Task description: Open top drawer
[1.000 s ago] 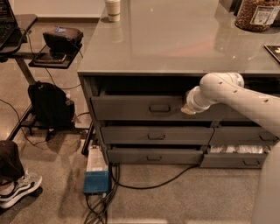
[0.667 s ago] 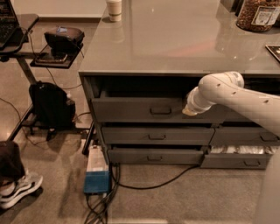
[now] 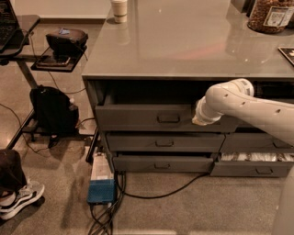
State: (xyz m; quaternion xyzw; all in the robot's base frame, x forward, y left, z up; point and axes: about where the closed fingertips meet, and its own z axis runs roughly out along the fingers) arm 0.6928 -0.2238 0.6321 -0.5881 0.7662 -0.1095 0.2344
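The top drawer (image 3: 138, 118) is a wide grey drawer under the table's edge, with a small rectangular handle (image 3: 168, 118) at the centre of its front. It stands partly pulled out, with a dark gap above its front. My white arm (image 3: 248, 103) comes in from the right. My gripper (image 3: 199, 120) is at the drawer's upper right, right of the handle, against the top edge of the front. Its tip is hidden by the wrist and the drawer.
Two shallower drawers (image 3: 163, 143) lie below. A lower right drawer (image 3: 257, 167) stands open with pale contents. On the grey tabletop (image 3: 183, 41) are a cup (image 3: 119, 9) and a jar (image 3: 271, 16). A blue box (image 3: 101, 186) with cables, a black backpack (image 3: 53, 110) and someone's shoe (image 3: 20, 197) occupy the floor.
The top drawer's front has come slightly further out toward the camera, and my gripper has moved with it, a little lower in the view.
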